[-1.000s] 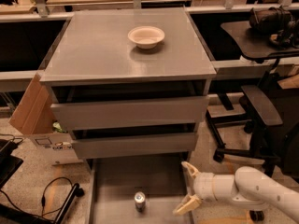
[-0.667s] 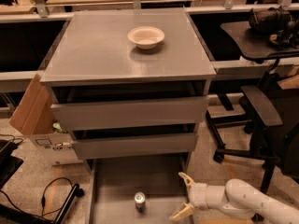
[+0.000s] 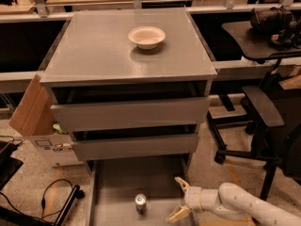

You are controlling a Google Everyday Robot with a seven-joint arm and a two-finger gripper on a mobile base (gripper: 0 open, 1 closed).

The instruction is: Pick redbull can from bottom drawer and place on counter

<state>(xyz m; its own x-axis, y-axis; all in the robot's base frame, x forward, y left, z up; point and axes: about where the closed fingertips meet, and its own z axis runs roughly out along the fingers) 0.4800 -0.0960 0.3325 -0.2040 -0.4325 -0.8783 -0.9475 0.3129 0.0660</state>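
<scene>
The can [image 3: 140, 204] stands upright and alone in the open bottom drawer [image 3: 117, 178], and the gripper [image 3: 177, 198] hovers near its right at the drawer's edge, jaws spread wide, likely lined up to close in sideways, while the counter surface [image 3: 99, 51] above carries a white bowl [image 3: 146, 36].

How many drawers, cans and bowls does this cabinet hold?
Drawers: 3 (top drawer, middle drawer, bottom drawer)
Cans: 1, redbull can in the bottom drawer
Bowls: 1, white bowl on the counter
Total: 5
The gripper, fingers open, hangs right of the can.
</scene>
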